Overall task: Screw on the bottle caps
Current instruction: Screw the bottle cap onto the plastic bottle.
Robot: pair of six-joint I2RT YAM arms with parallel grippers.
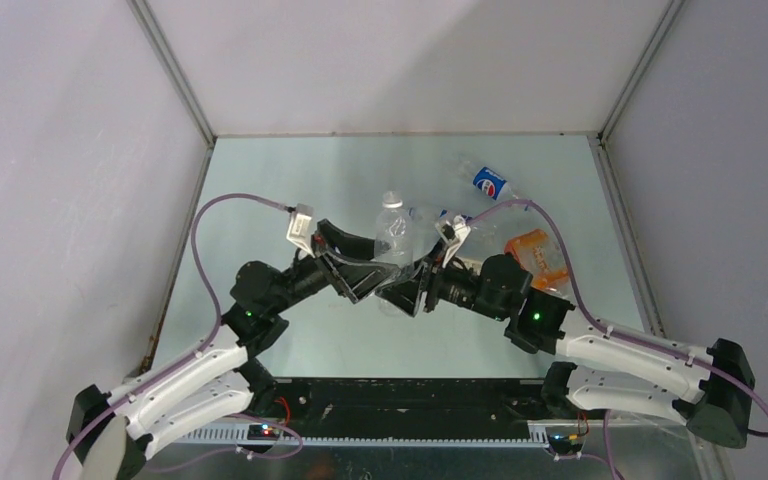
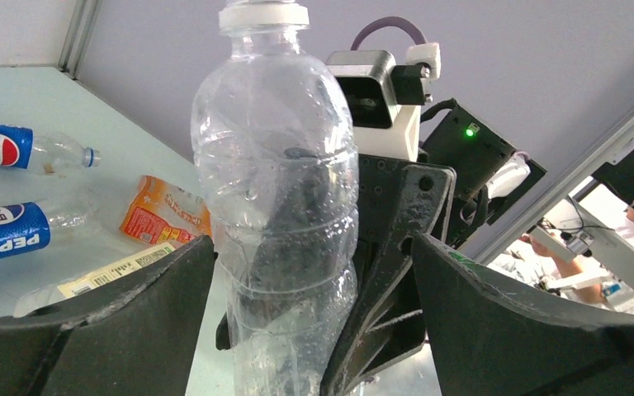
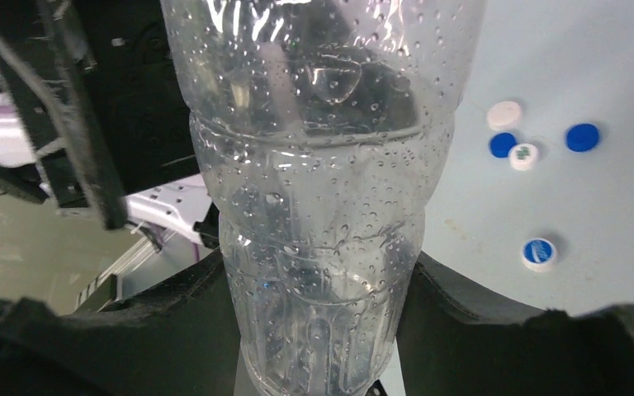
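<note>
Right wrist view: your right gripper [image 3: 318,285] clamps the clear bottle [image 3: 322,165]; your left gripper [image 2: 309,247] stands released around it.

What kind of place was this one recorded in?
Probably a lab robot cell: bare white panel walls box in a pale table, and the left wrist view glimpses other equipment beyond.

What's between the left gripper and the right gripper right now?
The clear bottle, upright, between the left gripper and right gripper; both wrist views show it.
</note>
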